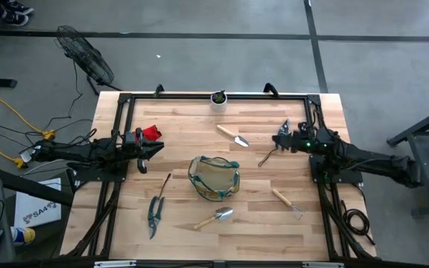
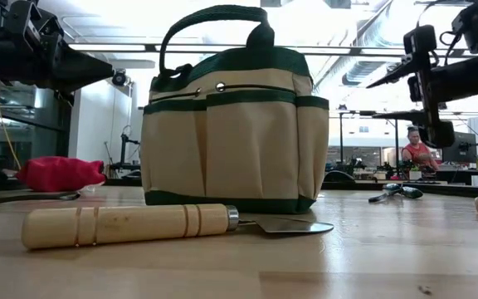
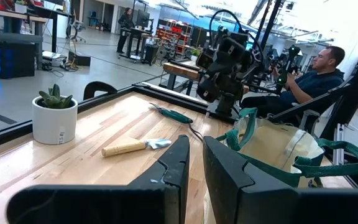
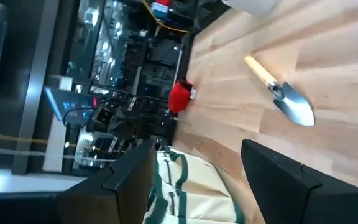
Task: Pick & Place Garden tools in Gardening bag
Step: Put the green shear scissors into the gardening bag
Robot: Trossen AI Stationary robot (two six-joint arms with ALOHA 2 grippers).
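We find the gardening bag (image 1: 214, 179) standing upright near the middle of the tabletop (image 1: 274, 231), its mouth open and nothing visible inside it from above. The tools lie spread around it. One trowel (image 1: 233, 137) rests between the bag and the far edge, close to the white plant pot (image 1: 219, 98) that stands at the middle of that edge. A second trowel (image 1: 215, 217) lies just beside the bag toward the near edge. The pruning shears (image 1: 155, 214) lie toward the near left corner. A wooden-handled fork (image 1: 287, 202) lies toward the near right corner. The red item (image 1: 150, 133) sits close to the left edge.

The left hand (image 1: 141, 155) hangs above the left edge, just beside the red item, its fingers nearly clenched and grasping nothing. The right hand (image 1: 281, 138) hangs above the right side of the tabletop, released, with its fingers spread wide and nothing between them. A second pair of pruning shears lies on the tabletop close beneath it.
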